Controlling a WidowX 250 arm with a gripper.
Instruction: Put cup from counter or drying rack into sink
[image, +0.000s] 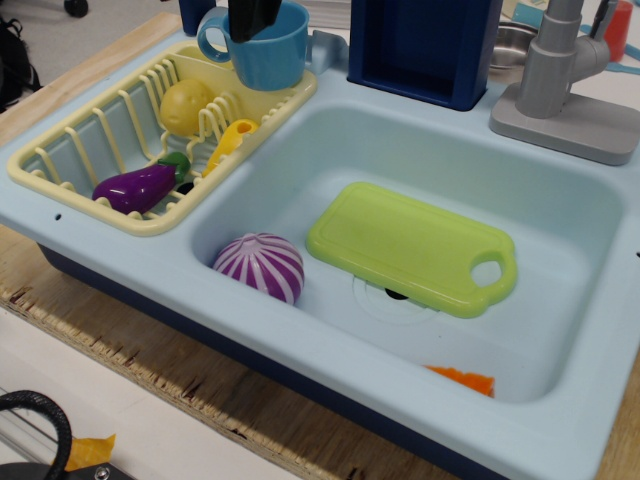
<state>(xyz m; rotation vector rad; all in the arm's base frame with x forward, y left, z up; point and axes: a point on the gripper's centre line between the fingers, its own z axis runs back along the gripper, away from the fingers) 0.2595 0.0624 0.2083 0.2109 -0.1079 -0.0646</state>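
Gripper (254, 22) is at the rim of the cup (262, 46), which rests in the rack's (80, 150) far corner, beside the sink (560, 215).

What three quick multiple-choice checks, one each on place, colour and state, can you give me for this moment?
1. Where is the cup?
A. at the far corner of the drying rack
B. in the sink
C. on the plywood table

2. What colour is the cutting board in the sink?
A. orange
B. light green
C. purple

3. What is the gripper doing?
A. hanging open over the sink
B. shut on the eggplant
C. reaching into the cup at its rim

Key: 1 A, the cup is at the rack's back corner. 2 B, the board over the drain is light green. 3 C, the dark fingers reach into the cup at its rim.
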